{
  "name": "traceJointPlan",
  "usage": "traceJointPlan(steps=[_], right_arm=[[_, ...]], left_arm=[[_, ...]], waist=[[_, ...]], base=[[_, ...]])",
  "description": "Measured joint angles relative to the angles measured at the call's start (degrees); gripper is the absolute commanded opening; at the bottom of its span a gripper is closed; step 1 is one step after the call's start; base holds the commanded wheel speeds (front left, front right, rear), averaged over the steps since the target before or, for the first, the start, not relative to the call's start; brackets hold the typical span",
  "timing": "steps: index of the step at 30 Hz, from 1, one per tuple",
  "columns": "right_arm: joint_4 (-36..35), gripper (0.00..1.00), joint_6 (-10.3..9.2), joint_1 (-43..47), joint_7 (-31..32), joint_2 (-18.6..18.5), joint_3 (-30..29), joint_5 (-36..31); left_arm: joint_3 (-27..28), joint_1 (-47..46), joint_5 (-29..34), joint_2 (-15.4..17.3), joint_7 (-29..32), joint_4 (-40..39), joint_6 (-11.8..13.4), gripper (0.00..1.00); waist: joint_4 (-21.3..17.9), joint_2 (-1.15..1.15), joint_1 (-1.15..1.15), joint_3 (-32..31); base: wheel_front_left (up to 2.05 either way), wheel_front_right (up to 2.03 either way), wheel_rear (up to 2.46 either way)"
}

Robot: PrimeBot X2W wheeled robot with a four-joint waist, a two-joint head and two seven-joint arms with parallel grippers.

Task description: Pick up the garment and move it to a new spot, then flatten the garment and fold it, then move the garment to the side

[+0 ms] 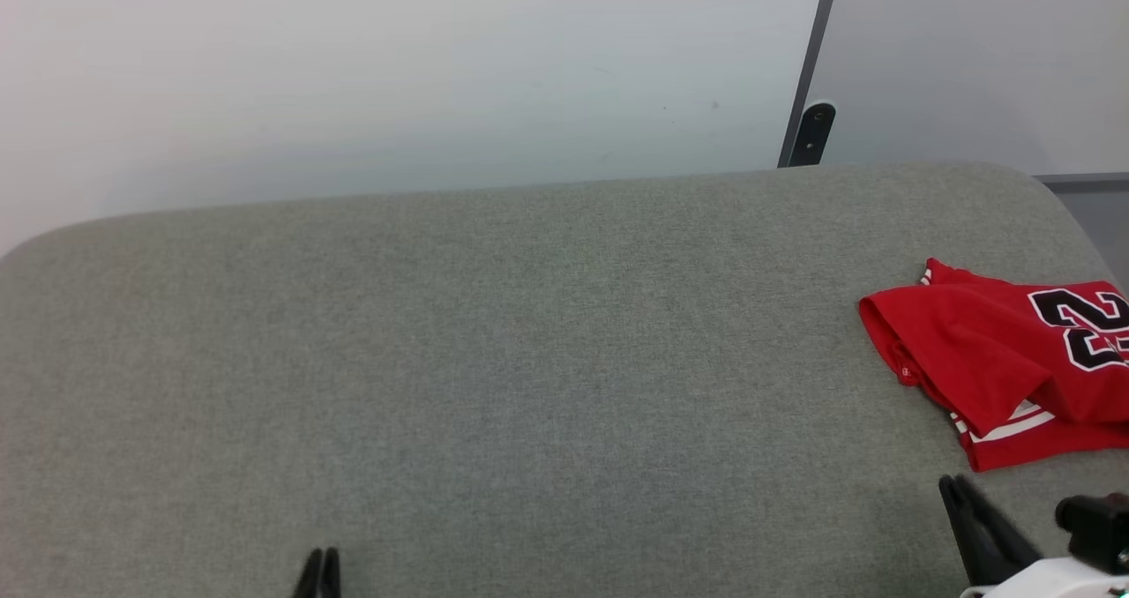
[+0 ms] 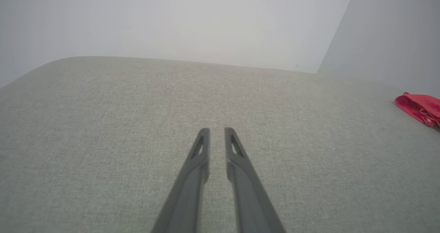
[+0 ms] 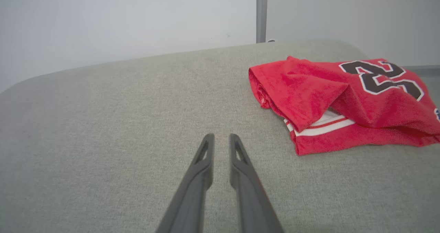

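The garment [image 1: 997, 360] is a red jersey shirt with black white-outlined numbers and white striped trim. It lies folded into a loose bundle at the right edge of the grey fabric surface [image 1: 529, 333]. In the right wrist view the garment [image 3: 330, 99] sits ahead and to the right of my right gripper [image 3: 221, 136], apart from it. The right gripper [image 1: 951, 485] hovers just in front of the shirt's near edge, jaws narrowly open and empty. My left gripper [image 1: 322, 554] is at the lower left, far from the shirt. Its fingers [image 2: 216, 131] stand a narrow gap apart over bare fabric, and the garment [image 2: 417, 107] is a red sliver at the far right.
The grey surface has rounded far corners and ends at a pale wall [image 1: 397, 69]. A grey vertical post [image 1: 816, 51] with a dark bracket [image 1: 816, 130] stands behind the far right. Wide bare fabric stretches left of the shirt.
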Motion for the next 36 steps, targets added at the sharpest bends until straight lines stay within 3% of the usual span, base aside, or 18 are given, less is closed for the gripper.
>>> traceJointPlan(steps=[3,36], right_arm=[[1.6,0.0,0.0,0.3,0.1,0.6,0.2,0.5],[7.6,0.0,0.0,-3.9,-0.8,3.7,-2.1,28.2]], left_arm=[[-0.1,0.1,-0.6,-0.2,0.3,1.4,0.0,0.0],[1.6,-7.5,-32.6,-0.3,8.6,5.3,-1.2,0.0]], waist=[[0.0,0.0,0.0,0.0],[1.0,0.0,0.0,0.1]], base=[[0.0,0.0,0.0],[0.0,0.0,0.0]])
